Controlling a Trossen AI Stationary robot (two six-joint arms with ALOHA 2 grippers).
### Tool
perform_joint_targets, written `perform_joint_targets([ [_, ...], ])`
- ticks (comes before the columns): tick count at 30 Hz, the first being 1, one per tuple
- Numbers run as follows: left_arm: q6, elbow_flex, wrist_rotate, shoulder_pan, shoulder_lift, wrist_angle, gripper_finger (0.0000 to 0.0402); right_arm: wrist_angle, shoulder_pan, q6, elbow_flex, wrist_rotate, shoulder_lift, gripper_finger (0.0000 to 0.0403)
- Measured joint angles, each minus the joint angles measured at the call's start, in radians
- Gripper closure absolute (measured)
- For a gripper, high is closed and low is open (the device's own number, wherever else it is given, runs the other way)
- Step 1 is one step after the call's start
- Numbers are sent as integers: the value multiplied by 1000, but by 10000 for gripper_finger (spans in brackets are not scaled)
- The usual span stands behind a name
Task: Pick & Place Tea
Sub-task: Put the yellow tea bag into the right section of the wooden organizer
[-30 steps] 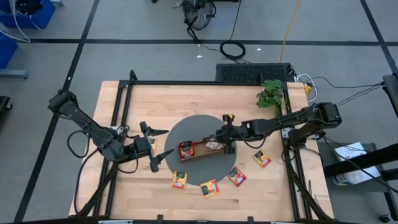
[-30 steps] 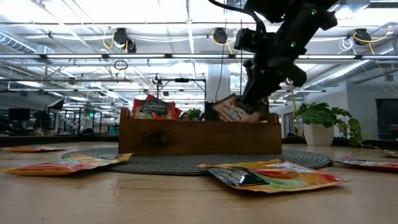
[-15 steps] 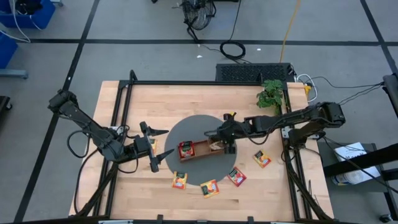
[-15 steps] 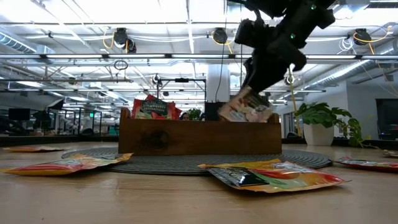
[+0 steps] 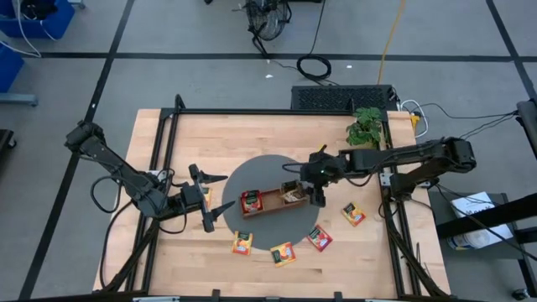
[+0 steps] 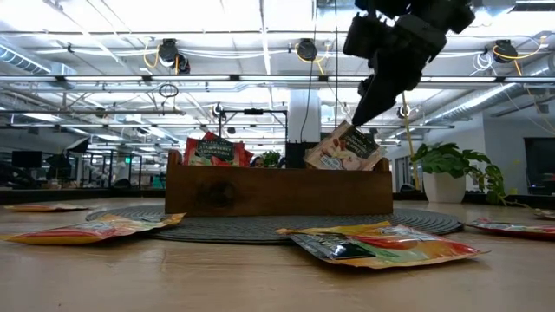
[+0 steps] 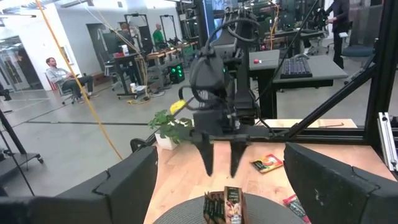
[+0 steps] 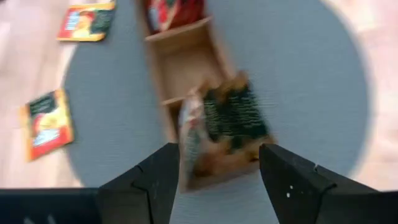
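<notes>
A brown wooden tray (image 5: 273, 202) lies on a round grey mat (image 5: 252, 172). A red tea packet (image 5: 250, 202) stands in its left compartment. A whitish, dark-printed tea packet (image 6: 345, 149) stands tilted in the right compartment (image 8: 217, 146), its top above the rim; the middle compartment (image 8: 186, 71) is bare. My right gripper (image 7: 222, 165) hangs open just above that packet, one finger on either side, apart from it. My left gripper (image 5: 228, 191) waits open and level at the mat's left edge. More tea packets (image 5: 242, 243) (image 5: 283, 253) (image 5: 320, 239) (image 5: 353, 215) lie flat on the table.
A potted plant (image 5: 365, 127) stands at the table's far right. A black frame (image 5: 168, 134) runs around the wooden table top. Bare wood lies on the far side of the mat. In the low view a packet (image 6: 381, 244) lies close in front of the tray.
My right gripper has opened and let go of the whitish tea packet, which now stands tilted in the tray's right compartment. The gripper has then risen, drawn back toward the table's right edge, and rolled at the wrist.
</notes>
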Motion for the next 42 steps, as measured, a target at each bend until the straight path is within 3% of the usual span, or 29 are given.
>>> perform_joint_targets([
  [4, 0, 0, 0, 0, 0, 0, 62, 11, 22, 22, -10, -78, 44, 203],
  [18, 0, 0, 0, 0, 0, 1, 62, 84, 61, 36, -9, -80, 107, 212],
  [22, 0, 0, -1, 0, 0, 1, 62, 84, 61, 36, -9, -80, 108, 255],
  [29, 0, 0, -1, 0, 0, 1, 62, 84, 61, -12, -9, -80, 108, 391],
  [35, 1, 0, -1, 0, 0, 1, 62, 72, 61, -51, -8, -25, 108, 402],
  [42, 1, 0, -1, 0, 0, 1, 62, -116, 75, -101, 87, 104, 107, 402],
])
